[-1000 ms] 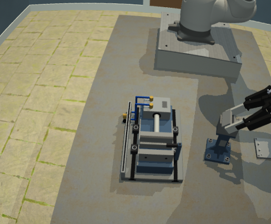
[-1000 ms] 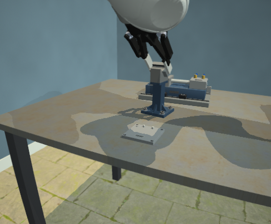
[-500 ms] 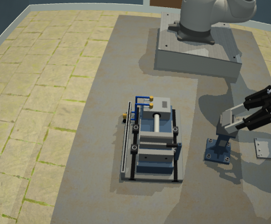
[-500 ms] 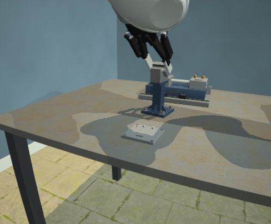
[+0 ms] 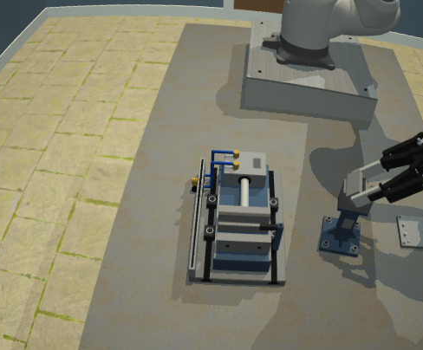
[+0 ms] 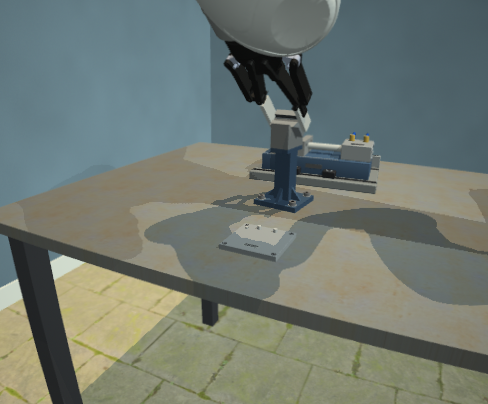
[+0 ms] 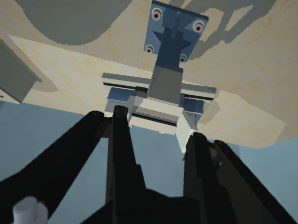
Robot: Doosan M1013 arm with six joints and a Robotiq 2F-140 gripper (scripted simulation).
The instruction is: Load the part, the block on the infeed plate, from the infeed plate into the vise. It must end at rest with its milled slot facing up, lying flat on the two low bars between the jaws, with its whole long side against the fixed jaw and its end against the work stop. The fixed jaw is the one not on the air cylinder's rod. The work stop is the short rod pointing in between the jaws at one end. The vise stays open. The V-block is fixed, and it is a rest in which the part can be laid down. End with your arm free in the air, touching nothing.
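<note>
Gripper (image 5: 360, 184) half-spread, pinching the part (image 5: 354, 185) atop the V-block (image 5: 341, 234).

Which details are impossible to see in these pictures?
- Part's gripped sides: not distinguishable in any view; fingers cover them.
- Whether the part touches the V-block: top view hides the contact under the part.
- Arm above the gripper: cut off by frame edges.
- Work stop: hidden behind the V-block in the exterior view.
</note>
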